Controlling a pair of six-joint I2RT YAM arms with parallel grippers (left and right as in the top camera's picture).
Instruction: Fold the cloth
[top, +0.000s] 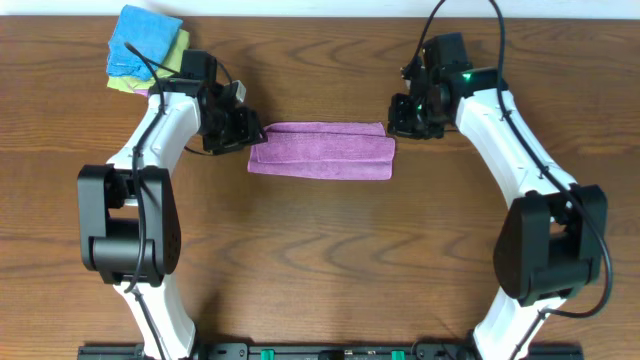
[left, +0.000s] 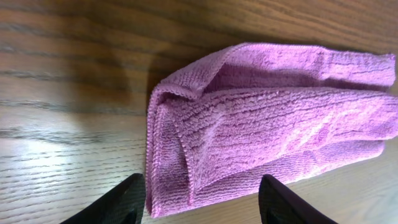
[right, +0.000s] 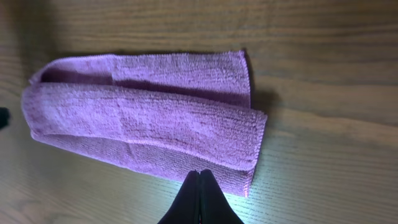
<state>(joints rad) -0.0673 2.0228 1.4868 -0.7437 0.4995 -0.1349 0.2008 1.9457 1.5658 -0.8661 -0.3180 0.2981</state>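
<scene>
The purple cloth (top: 320, 150) is lying folded into a long band on the wooden table (top: 320, 250), stretching between the two arms. The left gripper (top: 240, 130) is hovering at its left end, jaws standing apart. The right gripper (top: 405, 118) is sitting at the right end with jaws pressed together, seemingly on nothing, though the wrist view is tight. A stack of blue and yellow-green cloths (top: 140, 45) is resting at the far left corner.

surface: dark brown wood-grain table (top: 320, 260); light: soft sheen on grain; far edge: pale strip (top: 570, 8) beyond
</scene>
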